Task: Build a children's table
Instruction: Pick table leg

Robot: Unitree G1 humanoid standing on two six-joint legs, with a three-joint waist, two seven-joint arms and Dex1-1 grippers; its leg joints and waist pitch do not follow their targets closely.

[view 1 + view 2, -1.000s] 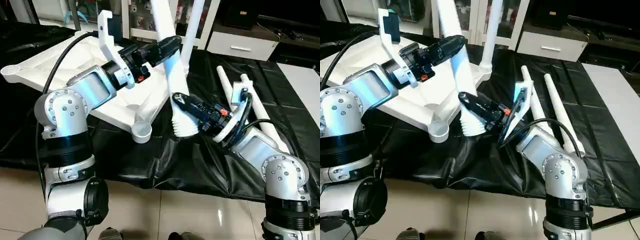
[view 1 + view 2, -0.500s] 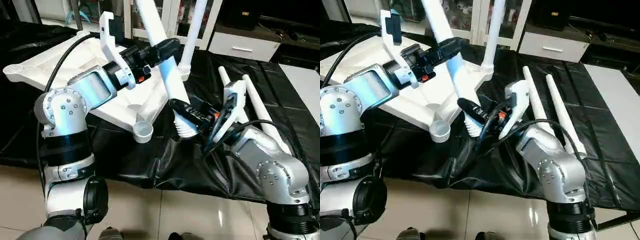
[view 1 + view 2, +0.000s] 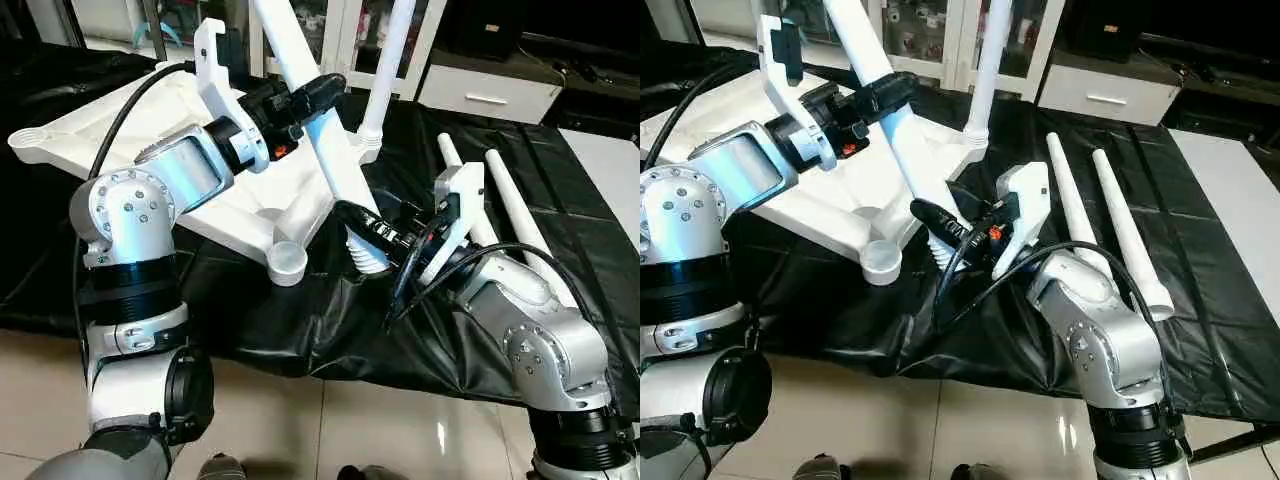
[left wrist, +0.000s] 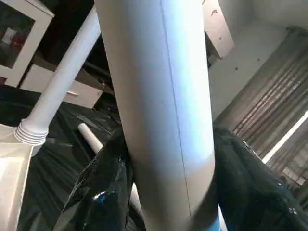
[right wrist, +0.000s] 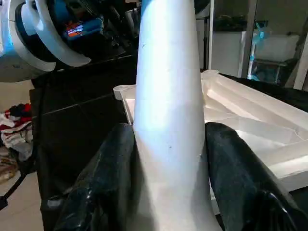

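— Counting the legs, how many do you see?

— Four. One leg (image 3: 385, 70) stands in a far corner socket of the table top (image 3: 120, 120), which lies underside up on the black sheet (image 3: 300, 310). Two loose legs (image 3: 1110, 220) lie near the sheet's right edge.

— And the fourth?

— Both grippers are closed on the tilted leg (image 3: 325, 160): left gripper (image 3: 320, 90) high, right gripper (image 3: 355, 222) near its ribbed end, beside the empty near socket (image 3: 287, 262). I judge three legs remain.

Silver forearms with screw-dotted round joints, black cables, white wrist brackets, and glossy black-fingered left hand (image 3: 318, 92) and right hand (image 3: 358, 222).
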